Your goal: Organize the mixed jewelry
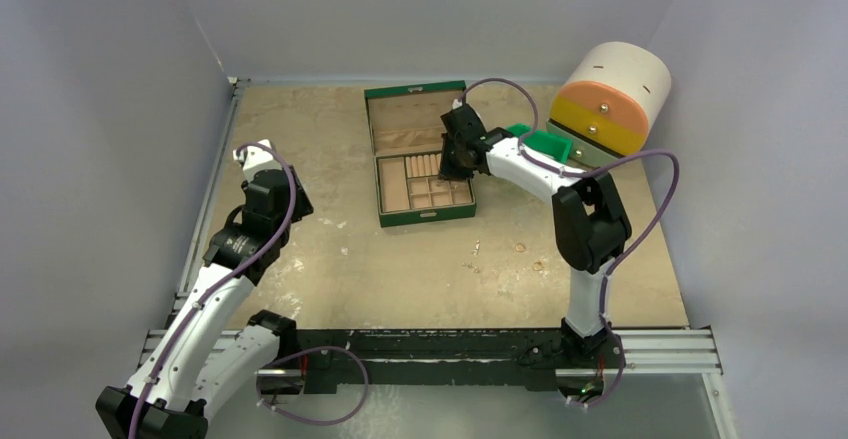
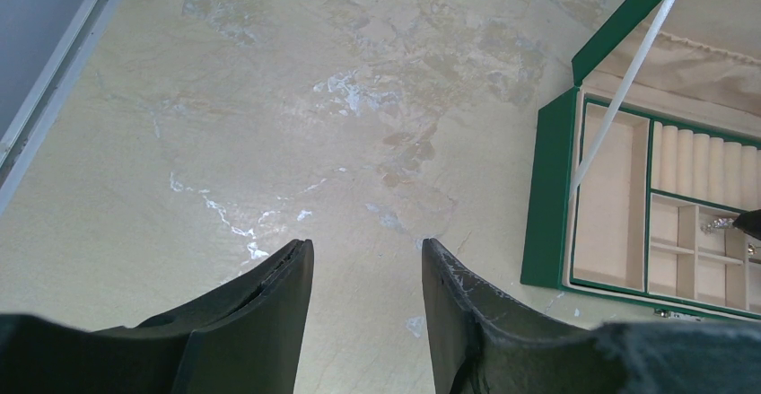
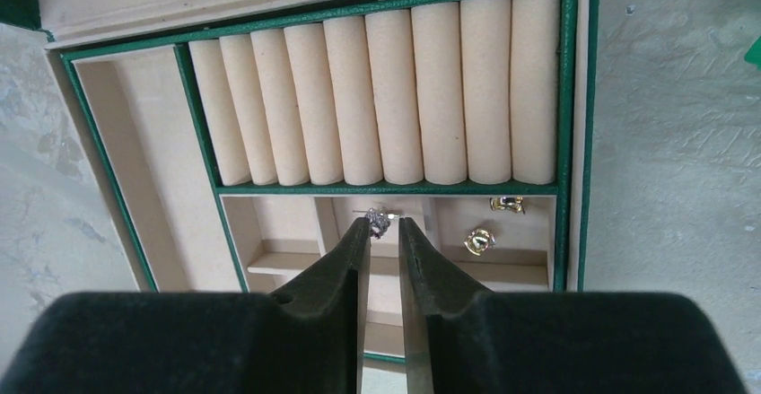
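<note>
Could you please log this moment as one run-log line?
right gripper: over green box, silvery trinket at fingers' tips, hold unclear | left gripper: open, empty | gold pieces: in box

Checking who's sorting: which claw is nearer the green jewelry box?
Right. The right claw hangs directly above the green box; the left claw sits apart, off to the box's left.

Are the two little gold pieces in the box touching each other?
Apart. The right wrist view shows a plain gap between the farther gold piece and the nearer gold piece.
</note>
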Robot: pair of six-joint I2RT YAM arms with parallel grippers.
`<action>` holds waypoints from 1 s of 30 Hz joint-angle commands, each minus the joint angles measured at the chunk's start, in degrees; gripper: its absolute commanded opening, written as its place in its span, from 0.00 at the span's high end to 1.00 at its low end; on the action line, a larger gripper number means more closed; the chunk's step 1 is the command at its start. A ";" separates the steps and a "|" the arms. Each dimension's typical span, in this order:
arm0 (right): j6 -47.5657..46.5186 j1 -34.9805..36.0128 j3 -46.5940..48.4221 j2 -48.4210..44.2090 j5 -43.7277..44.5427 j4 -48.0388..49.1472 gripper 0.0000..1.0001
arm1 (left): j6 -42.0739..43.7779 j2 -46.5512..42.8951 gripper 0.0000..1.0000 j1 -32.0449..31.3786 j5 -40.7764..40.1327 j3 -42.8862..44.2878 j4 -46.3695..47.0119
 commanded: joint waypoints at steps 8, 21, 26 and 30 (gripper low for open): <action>0.43 0.21 -0.74 -4.96 1.31 1.22 0.77 | 0.69 -0.65 0.53 -0.20 -0.73 1.22 2.05; 1.15 0.21 -5.41 -8.74 0.17 2.57 0.79 | 0.75 -0.36 0.53 -0.20 -0.64 1.30 2.05; 1.32 0.21 -3.91 -7.59 -0.17 2.70 0.84 | 0.70 -0.36 0.53 -0.20 -0.58 1.26 2.05; 1.67 0.23 -2.72 -5.94 -0.22 2.56 1.00 | 0.71 -0.23 0.53 -0.20 -0.42 1.23 2.05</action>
